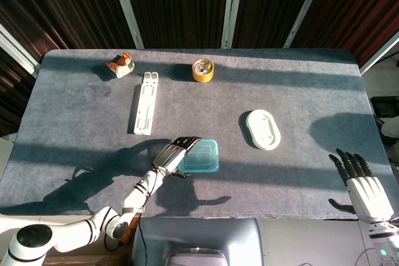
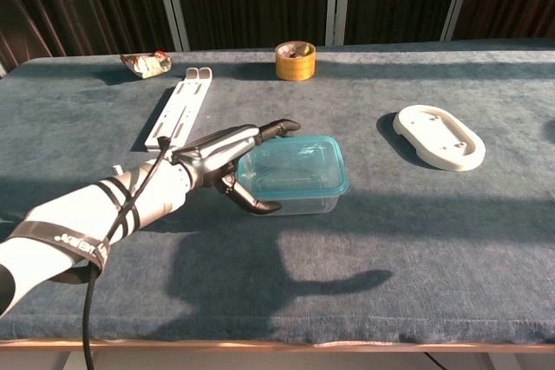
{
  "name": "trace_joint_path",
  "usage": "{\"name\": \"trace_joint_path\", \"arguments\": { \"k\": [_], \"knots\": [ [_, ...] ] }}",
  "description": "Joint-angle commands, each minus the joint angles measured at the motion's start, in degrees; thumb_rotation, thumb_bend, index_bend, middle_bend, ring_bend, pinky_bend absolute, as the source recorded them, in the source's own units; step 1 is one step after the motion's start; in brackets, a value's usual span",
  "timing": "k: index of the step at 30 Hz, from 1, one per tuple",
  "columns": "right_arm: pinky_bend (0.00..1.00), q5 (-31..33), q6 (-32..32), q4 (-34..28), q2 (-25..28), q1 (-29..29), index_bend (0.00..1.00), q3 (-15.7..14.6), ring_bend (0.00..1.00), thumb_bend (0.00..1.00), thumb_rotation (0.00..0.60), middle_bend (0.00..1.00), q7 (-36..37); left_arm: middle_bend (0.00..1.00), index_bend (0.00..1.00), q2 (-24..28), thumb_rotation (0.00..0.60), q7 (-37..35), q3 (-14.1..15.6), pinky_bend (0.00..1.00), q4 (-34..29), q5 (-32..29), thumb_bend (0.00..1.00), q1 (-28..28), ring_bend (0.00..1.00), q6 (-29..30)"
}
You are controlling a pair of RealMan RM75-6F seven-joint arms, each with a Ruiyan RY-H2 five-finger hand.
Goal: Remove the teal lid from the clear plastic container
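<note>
The clear plastic container (image 2: 299, 198) with its teal lid (image 1: 202, 155) (image 2: 299, 166) stands near the table's front middle. My left hand (image 1: 174, 154) (image 2: 227, 162) lies against the container's left side. Its straight fingers (image 2: 276, 128) reach over the lid's left back corner, and the thumb (image 2: 257, 206) curls along the front wall below the rim. The lid sits flat on the container. My right hand (image 1: 362, 184) hovers far off at the table's front right edge, fingers spread and holding nothing; the chest view does not show it.
A white oval plate (image 1: 263, 129) (image 2: 438, 136) lies to the right of the container. A yellow tape roll (image 1: 202, 70) (image 2: 295, 60), a long white bracket (image 1: 145, 103) (image 2: 178, 108) and a crumpled orange-white wrapper (image 1: 120, 65) (image 2: 145, 63) lie further back.
</note>
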Motion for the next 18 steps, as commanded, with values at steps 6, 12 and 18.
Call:
{"name": "trace_joint_path", "arguments": {
  "k": [6, 12, 18],
  "knots": [
    [0.00, -4.72, -7.38, 2.22, -5.41, 7.53, 0.04, 0.82, 0.00, 0.12, 0.600, 0.00, -2.10, 0.29, 0.00, -1.51, 0.600, -1.30, 2.53, 0.36, -1.48, 2.82, 0.26, 0.58, 0.31, 3.08],
    [0.00, -10.26, -9.91, 7.03, -12.52, 13.42, 0.27, 1.06, 0.00, 0.27, 0.600, 0.00, 1.32, 0.29, 0.00, -2.03, 0.600, -1.83, 3.39, 0.36, -1.63, 3.39, 0.26, 0.63, 0.31, 3.64],
    [0.00, -14.31, -7.58, 15.43, -20.98, 17.41, 0.47, 1.22, 0.00, 0.38, 0.600, 0.00, 8.64, 0.29, 0.00, -2.60, 0.600, -1.55, 3.50, 0.35, -0.99, 4.52, 0.26, 1.06, 0.31, 6.52]
  ]
}}
